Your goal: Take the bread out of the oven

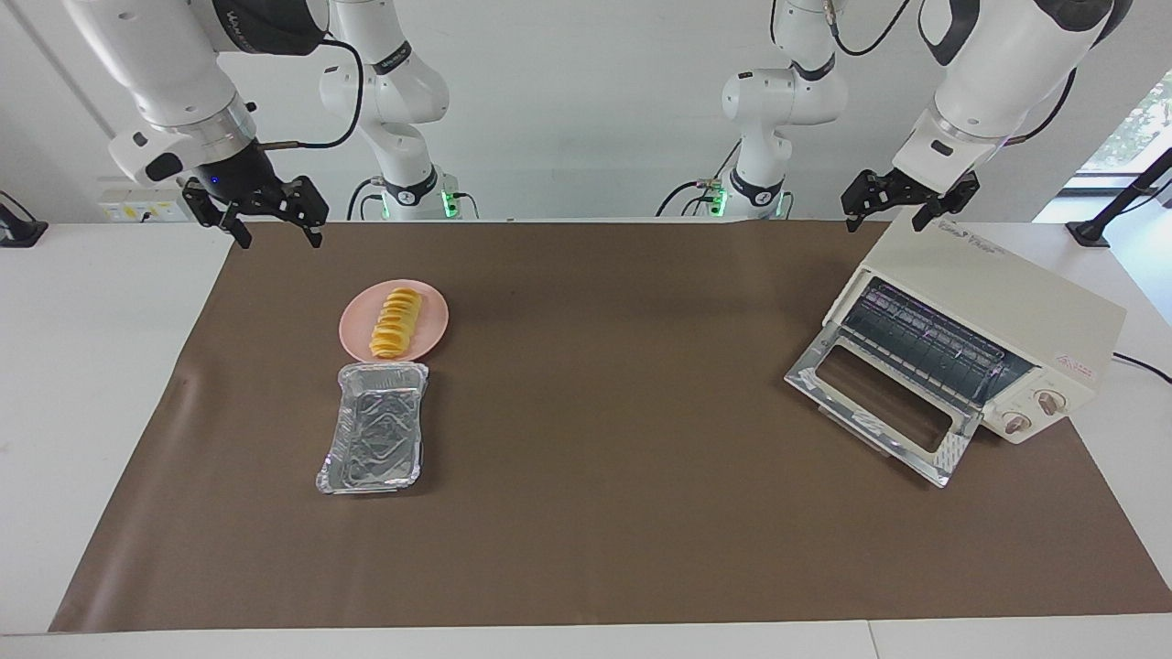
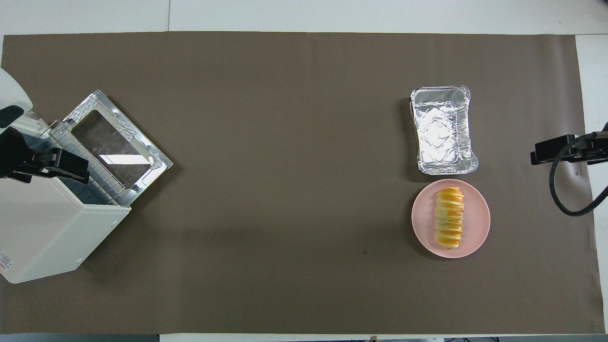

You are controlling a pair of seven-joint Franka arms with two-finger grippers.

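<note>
Resting on pink plate (image 1: 433, 322), bread (image 1: 395, 322), oven (image 1: 993, 316) door down, both arms' fingers wide, empty.

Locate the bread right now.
The bread lies on the pink plate toward the right arm's end of the table, just nearer to the robots than the foil tray; the oven stands open.

Golden-yellow ridged bread (image 1: 395, 321), pink plate (image 1: 433, 334)
</note>
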